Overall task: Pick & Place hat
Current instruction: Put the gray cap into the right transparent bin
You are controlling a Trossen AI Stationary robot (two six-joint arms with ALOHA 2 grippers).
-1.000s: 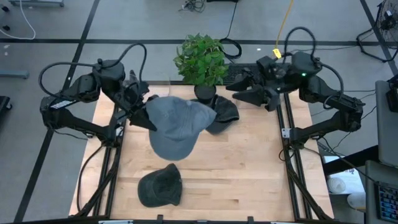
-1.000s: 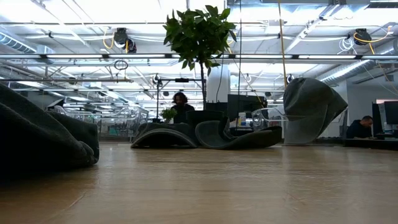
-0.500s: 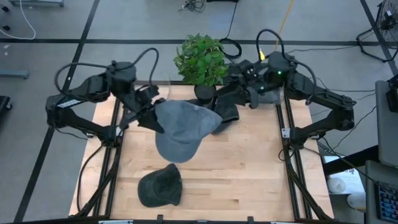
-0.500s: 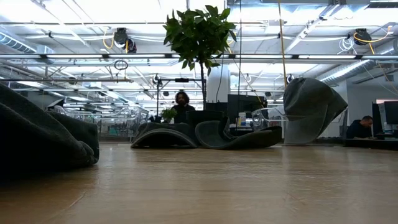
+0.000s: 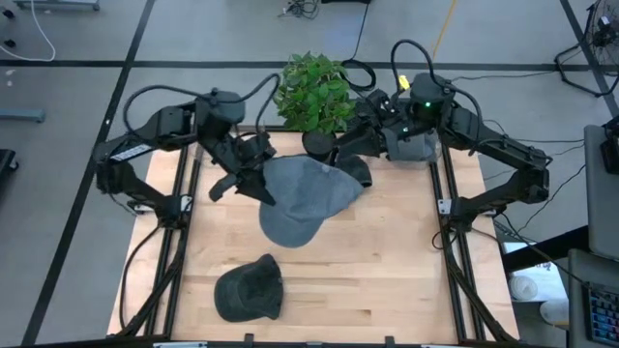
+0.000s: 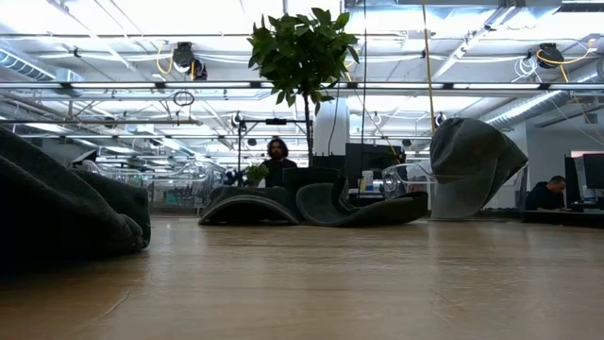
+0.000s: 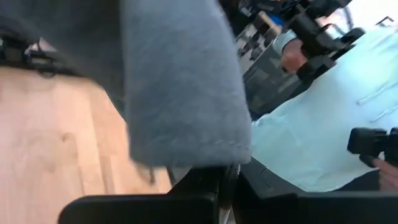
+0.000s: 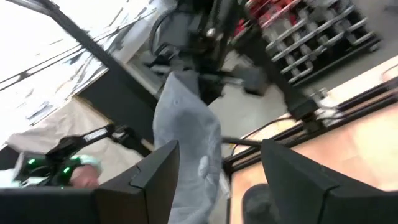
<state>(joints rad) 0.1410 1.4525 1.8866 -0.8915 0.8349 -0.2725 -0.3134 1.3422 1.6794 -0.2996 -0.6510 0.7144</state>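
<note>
A grey-blue hat (image 5: 302, 198) hangs over the middle of the table, with my left gripper (image 5: 259, 182) shut on its left edge. My right gripper (image 5: 340, 153) stands open by the hat's far right edge. In the right wrist view the hat (image 8: 186, 143) shows ahead between the open fingers, apart from them. A dark hat (image 5: 354, 170) lies at the far side next to the plant pot (image 5: 317, 145). Another dark hat (image 5: 250, 288) lies near the front edge. My left gripper pinches the hat's left edge (image 7: 186, 146) between its two fingers (image 7: 214, 183). It comes at the hat from the table's left, slanting a little downward. The hat is lifted clear of the table and spreads away from the fingers toward the right.
A green potted plant (image 5: 314, 92) stands at the middle of the far edge, close to both grippers. Bare wood (image 5: 387, 261) lies at the near right. In the low view a dark hat (image 6: 66, 212) fills the left and people sit beyond the table.
My left gripper has carried the grey-blue hat toward the table's right edge, still clear of the table. My right gripper has swung toward the table's left and slightly down, nearer the hat's far right edge, rolling a little.
</note>
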